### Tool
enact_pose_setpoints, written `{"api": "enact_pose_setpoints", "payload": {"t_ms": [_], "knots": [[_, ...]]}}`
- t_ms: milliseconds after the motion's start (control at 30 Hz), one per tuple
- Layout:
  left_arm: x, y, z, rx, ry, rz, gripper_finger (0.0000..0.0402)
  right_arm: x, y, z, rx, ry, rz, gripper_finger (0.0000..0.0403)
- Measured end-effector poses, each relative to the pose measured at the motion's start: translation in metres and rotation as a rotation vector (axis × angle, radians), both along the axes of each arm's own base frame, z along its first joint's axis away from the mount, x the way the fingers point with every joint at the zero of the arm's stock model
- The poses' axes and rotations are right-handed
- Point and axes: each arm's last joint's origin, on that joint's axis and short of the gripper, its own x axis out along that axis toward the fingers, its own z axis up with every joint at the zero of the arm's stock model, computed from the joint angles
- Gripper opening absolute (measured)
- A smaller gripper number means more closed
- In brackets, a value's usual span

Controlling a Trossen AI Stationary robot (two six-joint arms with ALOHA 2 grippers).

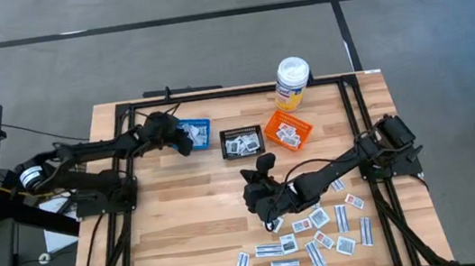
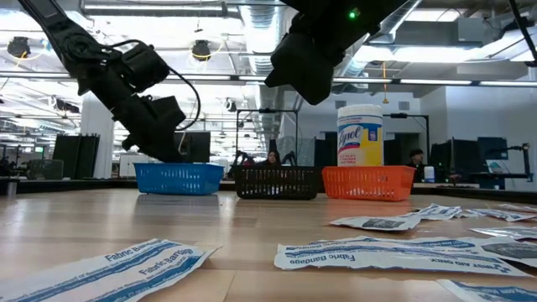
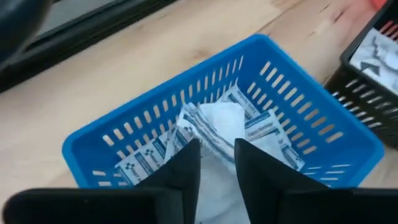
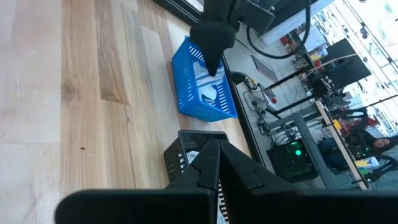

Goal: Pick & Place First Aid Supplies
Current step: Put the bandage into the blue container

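Observation:
Several white first aid packets (image 1: 322,231) lie loose on the table's near right part, and they fill the foreground of the low view (image 2: 377,252). More packets are piled in the blue basket (image 3: 292,106) at the far left (image 1: 198,124). My left gripper (image 3: 217,165) reaches down into that basket from its left, fingers apart, with a white packet (image 3: 217,134) showing in the gap. My right gripper (image 1: 262,164) hovers shut above mid-table, pointing toward the black basket (image 1: 240,142). Nothing shows between its fingers. My left gripper has its fingers (image 3: 186,168) on either side of a white packet that lies on the pile in the blue basket. I cannot tell whether they touch it.
A black basket (image 2: 277,180) and an orange basket (image 1: 287,131), both with small packets, stand in a row to the right of the blue one. A tall white bottle with a yellow label (image 1: 291,83) stands behind the orange basket. A black frame rails the table's edges.

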Motion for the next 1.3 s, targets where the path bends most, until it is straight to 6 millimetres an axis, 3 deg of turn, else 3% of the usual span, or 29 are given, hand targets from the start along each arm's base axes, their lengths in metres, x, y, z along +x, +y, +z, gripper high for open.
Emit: {"api": "enact_pose_setpoints", "payload": {"t_ms": [267,467,700,800,900,1100,1300], "knots": [[-0.003,-0.008,0.015,0.027,-0.081,-0.027,0.0121,0.0,0.0,0.0,-0.003,0.007,0.0,0.0001],[0.004,-0.038,0.031,0.007,-0.198,-0.262,0.0122,-0.007,0.001,0.0,0.032,0.02,-0.009,0.0001],[0.016,-0.083,0.035,-0.021,-0.237,-0.518,0.0122,-0.051,0.005,0.056,0.236,-0.052,0.013,0.0001],[0.02,-0.098,0.037,-0.02,-0.264,-0.6,0.0122,-0.074,-0.003,0.069,0.355,-0.038,-0.021,0.0001],[0.023,-0.11,0.042,-0.009,-0.315,-0.666,0.0122,-0.089,-0.01,0.056,0.464,0.037,0.003,0.0001],[0.025,-0.123,0.051,0.03,-0.403,-0.742,0.0122,-0.105,-0.031,0.004,0.639,0.247,-0.009,0.0001],[0.025,-0.123,0.051,0.054,-0.397,-0.735,0.0122,-0.106,-0.049,-0.006,0.743,0.215,-0.141,0.0011]]}}
